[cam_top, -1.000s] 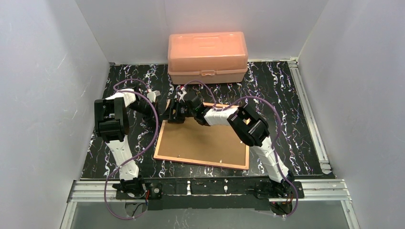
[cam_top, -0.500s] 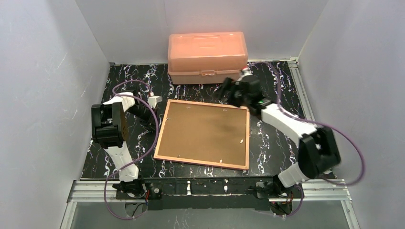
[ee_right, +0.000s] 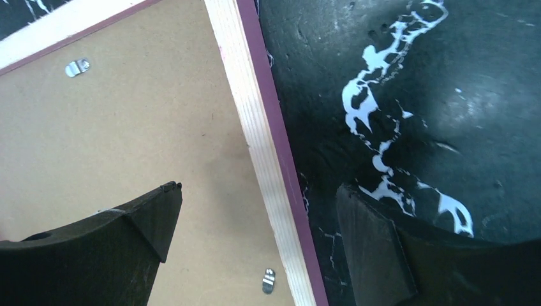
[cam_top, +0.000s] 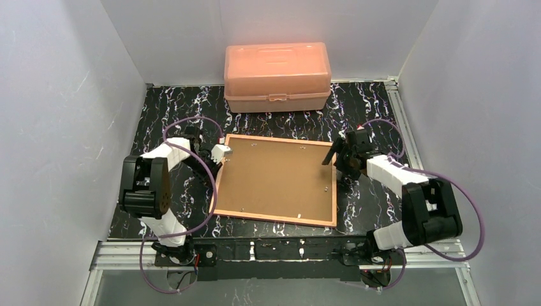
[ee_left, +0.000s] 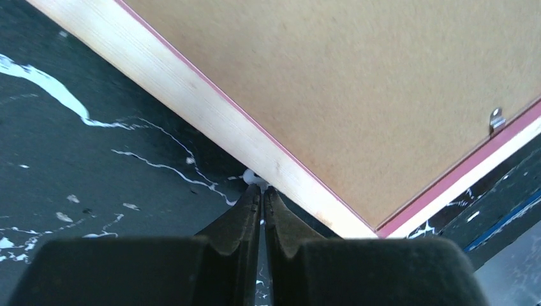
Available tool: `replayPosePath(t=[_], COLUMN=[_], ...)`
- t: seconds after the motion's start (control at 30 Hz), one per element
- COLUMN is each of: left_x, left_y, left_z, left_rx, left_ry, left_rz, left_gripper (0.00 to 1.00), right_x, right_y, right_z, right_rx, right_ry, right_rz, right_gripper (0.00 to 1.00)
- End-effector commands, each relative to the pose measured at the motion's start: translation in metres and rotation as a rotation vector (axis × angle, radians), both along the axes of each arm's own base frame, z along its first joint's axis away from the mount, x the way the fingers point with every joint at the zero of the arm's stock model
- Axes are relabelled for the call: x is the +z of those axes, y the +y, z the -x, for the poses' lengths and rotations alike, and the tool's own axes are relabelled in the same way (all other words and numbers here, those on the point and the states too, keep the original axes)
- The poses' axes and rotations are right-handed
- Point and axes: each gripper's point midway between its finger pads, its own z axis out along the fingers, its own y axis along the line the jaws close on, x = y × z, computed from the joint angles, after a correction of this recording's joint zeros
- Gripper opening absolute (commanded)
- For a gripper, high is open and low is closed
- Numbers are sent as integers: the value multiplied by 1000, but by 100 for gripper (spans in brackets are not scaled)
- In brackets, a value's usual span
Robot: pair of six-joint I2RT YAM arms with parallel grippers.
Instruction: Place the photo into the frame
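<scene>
**Top view.** The frame [cam_top: 274, 218] lies flat at the centre of the table [cam_top: 376, 108], back up, with the brown board [cam_top: 277, 178] filling it. Its long sides run from 9 to 3 o'clock, slightly skewed. A box [cam_top: 277, 76] with its lid closed stands at 12 o'clock from the frame, well apart from it, against the back wall. The left gripper [cam_top: 223, 152] is at the frame's 9 o'clock side. The right gripper [cam_top: 333, 159] is at the 2 o'clock part of the frame's right side, reaching in over the border.

**Left wrist.** The left gripper [ee_left: 260, 193] has its fingers pressed together with nothing between them. Its tips sit low on the table [ee_left: 96, 178], right at the pale wooden edge of the frame [ee_left: 191, 95]. Whether they touch the edge cannot be told. The board [ee_left: 357, 83] fills the view from 12 to 3 o'clock, with a metal clip [ee_left: 495, 118] at 3 o'clock.

**Right wrist.** The right gripper [ee_right: 255, 210] is spread wide and holds nothing. One finger is over the board [ee_right: 127, 127] at 8 o'clock and the other over the table [ee_right: 415, 95] at 5 o'clock. The border of the frame [ee_right: 245, 95] runs between them from 12 to 6 o'clock. One clip [ee_right: 78, 66] shows at 10 o'clock and a second clip [ee_right: 269, 279] at 6 o'clock.
</scene>
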Motion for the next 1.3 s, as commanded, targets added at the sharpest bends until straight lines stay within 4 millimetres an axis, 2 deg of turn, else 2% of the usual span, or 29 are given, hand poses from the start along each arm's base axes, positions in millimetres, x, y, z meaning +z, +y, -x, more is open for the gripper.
replayPosePath(t=[0.0, 0.23, 0.47, 0.6, 0.7, 0.8, 0.9, 1.0, 1.07, 1.13, 1.17, 1.2, 1.27], left_x=[-8, -17, -10, 2, 10, 22, 36, 58, 70, 82, 77, 84, 81], left_y=[14, 23, 19, 18, 17, 22, 28, 25, 24, 31, 37, 41, 63], left_z=[30, 46, 70, 95, 111, 113, 92, 53, 13, -46, -66, -94, -132], left_rx=[-113, -250, -406, -511, -578, -619, -611, -521, -396, -225, -141, -68, 85], left_ry=[20, -22, -23, -2, 21, 32, -9, -48, -85, -173, -184, -235, -267], left_rz=[-58, -105, -73, -31, 1, -13, -67, -59, -54, -83, -90, -103, -121], left_gripper=[5, 5, 4, 4, 5, 11, 20, 27, 29, 29, 29, 29, 29], right_x=[2, 7, 19, 15, 10, 24, 54, 78, 85, 83, 79, 77, 70], right_y=[19, 59, 140, 172, 185, 170, 143, 121, 108, 98, 99, 100, 103], right_z=[-25, -49, -74, -85, -88, -96, -102, -91, -74, -48, -33, -18, 16], right_rx=[39, 119, 275, 348, 396, 355, 286, 237, 211, 186, 187, 187, 199], right_ry=[-43, -60, -102, -101, -81, -119, -188, -227, -210, -157, -130, -110, -61], right_rz=[-79, -149, -116, -88, -45, 32, 102, 134, 137, 109, 65, 14, -70], right_gripper=[99, 99, 99, 99, 99, 99, 99, 99, 99, 99, 99, 99, 99])
